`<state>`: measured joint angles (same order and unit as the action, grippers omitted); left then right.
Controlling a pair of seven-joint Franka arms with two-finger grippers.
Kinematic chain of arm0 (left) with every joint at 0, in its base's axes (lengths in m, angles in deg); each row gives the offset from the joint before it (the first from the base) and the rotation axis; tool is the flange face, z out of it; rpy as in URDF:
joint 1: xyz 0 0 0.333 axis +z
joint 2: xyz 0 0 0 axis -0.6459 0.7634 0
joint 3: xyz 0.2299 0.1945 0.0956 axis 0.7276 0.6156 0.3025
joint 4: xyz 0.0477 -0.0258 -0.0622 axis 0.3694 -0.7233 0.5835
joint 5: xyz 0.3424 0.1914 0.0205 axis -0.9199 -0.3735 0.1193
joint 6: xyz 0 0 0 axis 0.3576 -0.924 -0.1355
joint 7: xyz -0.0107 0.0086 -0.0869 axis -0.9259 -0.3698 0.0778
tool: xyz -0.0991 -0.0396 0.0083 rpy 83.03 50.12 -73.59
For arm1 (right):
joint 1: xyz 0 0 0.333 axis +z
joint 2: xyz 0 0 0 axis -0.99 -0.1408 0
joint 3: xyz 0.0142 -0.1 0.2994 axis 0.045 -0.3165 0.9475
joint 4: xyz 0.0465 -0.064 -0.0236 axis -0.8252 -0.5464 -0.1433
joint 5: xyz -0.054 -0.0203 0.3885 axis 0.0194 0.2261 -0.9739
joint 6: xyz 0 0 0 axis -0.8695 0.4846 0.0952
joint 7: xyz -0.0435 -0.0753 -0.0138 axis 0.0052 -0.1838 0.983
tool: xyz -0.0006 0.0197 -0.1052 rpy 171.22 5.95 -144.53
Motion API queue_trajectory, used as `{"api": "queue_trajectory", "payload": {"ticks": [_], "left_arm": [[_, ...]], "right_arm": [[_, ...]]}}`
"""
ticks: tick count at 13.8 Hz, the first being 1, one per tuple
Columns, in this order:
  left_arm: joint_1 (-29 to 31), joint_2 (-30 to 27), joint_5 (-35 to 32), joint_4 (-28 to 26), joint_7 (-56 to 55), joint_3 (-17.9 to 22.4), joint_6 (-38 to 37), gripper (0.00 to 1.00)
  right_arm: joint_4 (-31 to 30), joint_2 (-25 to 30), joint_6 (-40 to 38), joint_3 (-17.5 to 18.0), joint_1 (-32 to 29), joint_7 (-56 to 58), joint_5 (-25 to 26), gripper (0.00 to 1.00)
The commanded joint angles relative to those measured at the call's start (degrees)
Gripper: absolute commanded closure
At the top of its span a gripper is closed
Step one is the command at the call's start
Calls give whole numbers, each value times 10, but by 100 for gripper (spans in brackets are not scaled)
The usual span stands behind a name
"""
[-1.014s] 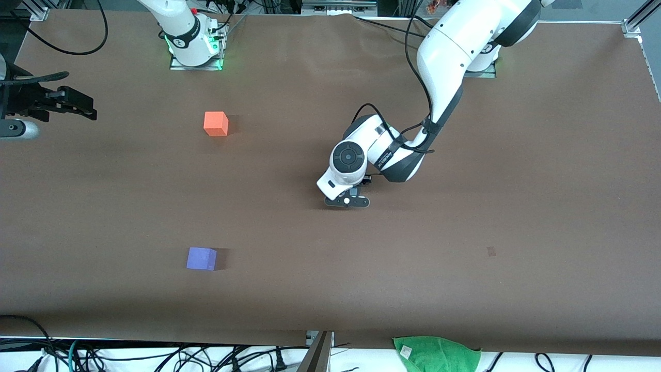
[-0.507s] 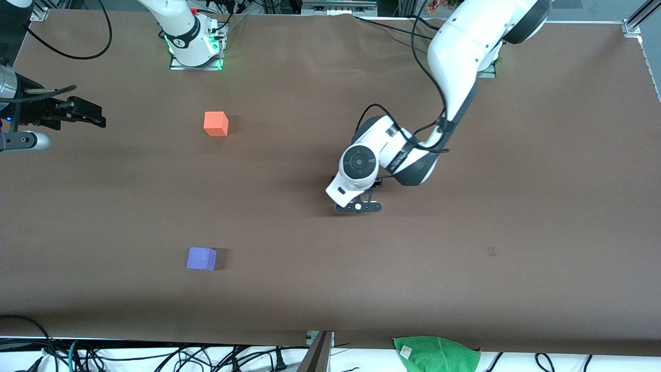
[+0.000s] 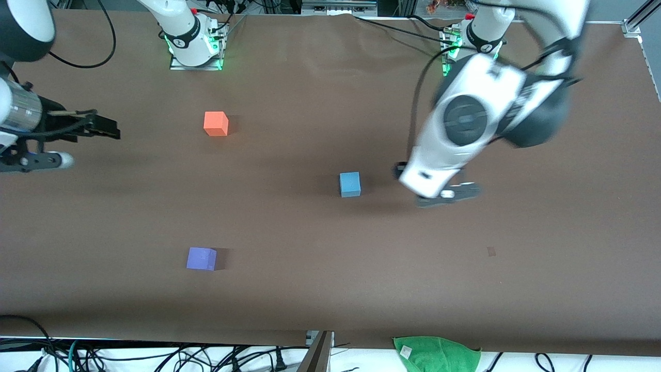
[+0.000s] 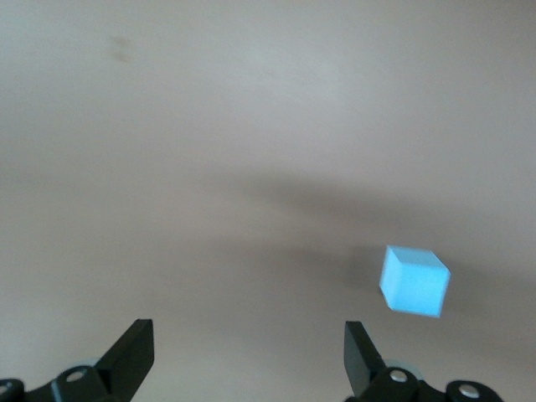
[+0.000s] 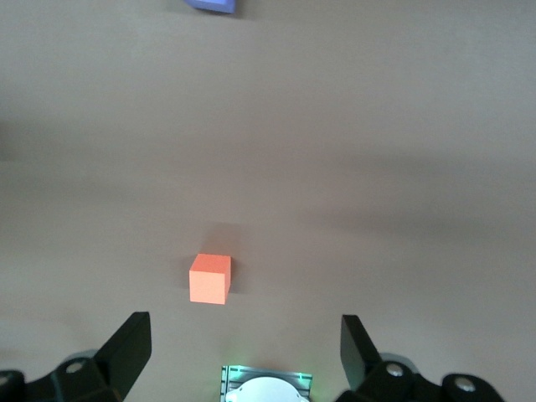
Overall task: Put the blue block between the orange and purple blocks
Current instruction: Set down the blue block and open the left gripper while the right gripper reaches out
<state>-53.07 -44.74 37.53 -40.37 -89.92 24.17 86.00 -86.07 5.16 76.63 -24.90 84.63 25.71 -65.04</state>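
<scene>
Blue block (image 3: 350, 184) sits free on counter (image 3: 542, 268), toward left arm's end from orange block (image 3: 216, 123) and purple block (image 3: 201, 258) – left gripper (image 3: 446, 196) beside it, fingers wide, empty – right gripper (image 3: 98, 129) waits, fingers wide, empty

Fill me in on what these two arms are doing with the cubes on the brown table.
The small matte sky-blue cube sits free on the brown table, off toward the left arm's end from the bright orange cube and the violet-purple cube, which lies nearest the front camera. The left gripper, open and empty, is in the air beside the blue cube. The right gripper, also open, waits at the right arm's end of the table.
</scene>
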Motion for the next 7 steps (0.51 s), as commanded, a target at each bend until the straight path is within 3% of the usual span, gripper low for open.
{"api": "queue_trajectory", "payload": {"ticks": [1, 7], "left_arm": [[106, -37, -6, -18, 13, -13, -3, 0], [231, -79, -11, -19, 314, -9, -39, 0]], "right_arm": [[-3, -7, 25, 0, 52, -15, -6, 0], [-3, -70, 146, 0, 173, -202, -38, 0]]}}
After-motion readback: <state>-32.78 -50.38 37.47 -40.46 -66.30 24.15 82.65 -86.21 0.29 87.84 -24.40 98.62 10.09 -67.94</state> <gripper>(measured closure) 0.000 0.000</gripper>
